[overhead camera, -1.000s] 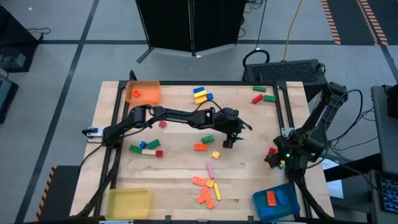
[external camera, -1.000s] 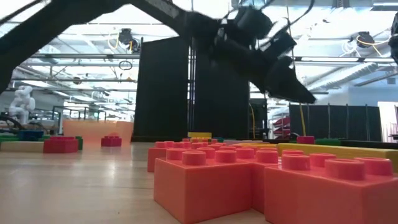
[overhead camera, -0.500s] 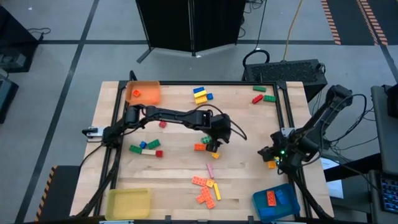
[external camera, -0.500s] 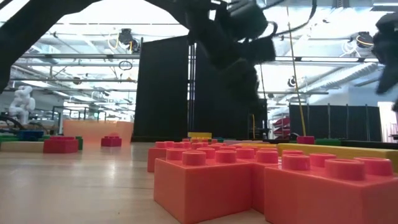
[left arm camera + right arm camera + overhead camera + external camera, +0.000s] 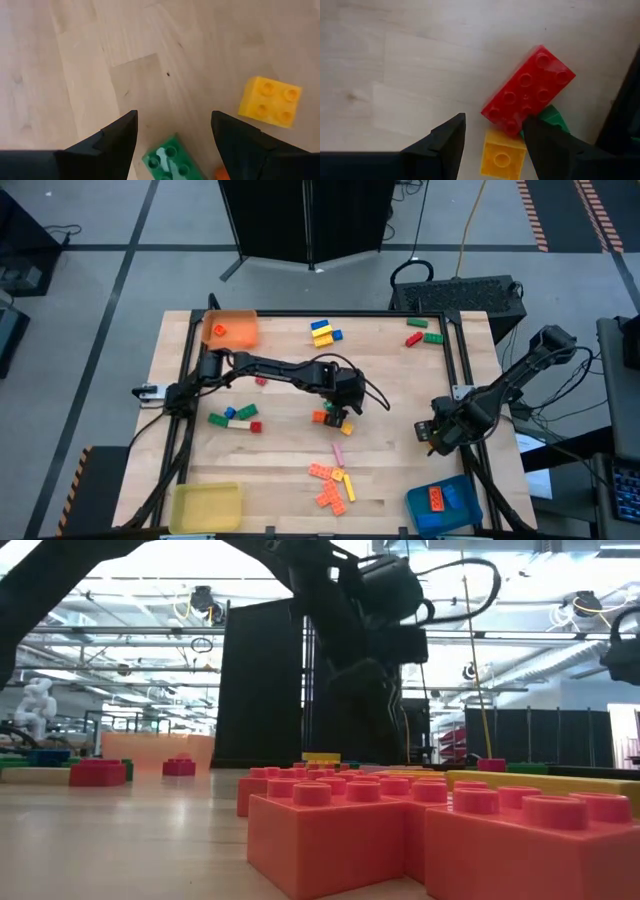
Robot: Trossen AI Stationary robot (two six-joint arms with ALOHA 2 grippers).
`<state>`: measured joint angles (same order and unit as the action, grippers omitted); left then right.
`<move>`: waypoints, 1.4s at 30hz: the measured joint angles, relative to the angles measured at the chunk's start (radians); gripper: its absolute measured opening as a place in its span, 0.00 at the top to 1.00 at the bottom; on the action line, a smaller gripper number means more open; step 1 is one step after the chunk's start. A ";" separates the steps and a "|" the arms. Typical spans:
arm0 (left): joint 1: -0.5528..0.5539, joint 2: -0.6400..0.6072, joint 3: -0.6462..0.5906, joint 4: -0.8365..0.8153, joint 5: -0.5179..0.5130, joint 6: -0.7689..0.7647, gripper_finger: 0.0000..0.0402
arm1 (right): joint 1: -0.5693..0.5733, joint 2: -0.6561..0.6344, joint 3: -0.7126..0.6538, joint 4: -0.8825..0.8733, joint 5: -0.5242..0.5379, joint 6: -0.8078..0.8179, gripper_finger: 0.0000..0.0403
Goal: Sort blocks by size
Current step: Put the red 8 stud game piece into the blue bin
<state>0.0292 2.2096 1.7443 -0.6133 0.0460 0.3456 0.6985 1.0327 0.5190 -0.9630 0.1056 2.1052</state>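
Left hand (image 5: 172, 137) hovers released over a small green studded plastic brick (image 5: 172, 161) mid-bench (image 5: 280, 460); only the right wrist view shows the released right hand (image 5: 492, 132) above a red studded brick (image 5: 527, 90).

Three square plastic trays ring the wooden table (image 5: 280, 460): one orange tray (image 5: 235, 330), one yellow tray (image 5: 205, 505), one blue tray (image 5: 455, 502). Two dark robot arms over it. Small studded bricks (too scattered, partly hidden) defy an exact count.
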 joint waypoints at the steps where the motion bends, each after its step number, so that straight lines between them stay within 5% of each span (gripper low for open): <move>1: -0.002 -0.009 0.000 -0.014 0.000 0.000 0.37 | -0.002 0.007 0.000 -0.001 -0.004 0.002 0.53; 7: -0.011 -0.090 -0.036 -0.020 -0.022 0.007 0.37 | -0.024 0.061 0.002 0.000 -0.008 0.004 0.53; 15: -0.012 -0.269 -0.265 0.122 -0.126 -0.033 0.37 | -0.039 0.174 -0.001 0.054 -0.032 0.013 0.53; 23: -0.012 -0.400 -0.441 0.287 -0.143 -0.079 0.37 | -0.119 0.213 0.000 0.210 0.034 -0.117 0.53; 32: -0.015 -0.416 -0.463 0.270 -0.156 -0.104 0.37 | -0.233 0.225 0.020 0.270 0.053 -0.355 0.53; 42: -0.021 -0.416 -0.463 0.257 -0.160 -0.104 0.37 | -0.271 0.225 0.260 -0.217 0.079 -0.734 0.53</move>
<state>0.0078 1.7931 1.2816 -0.3565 -0.1139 0.2417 0.4280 1.2575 0.7792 -1.1796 0.1844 1.3708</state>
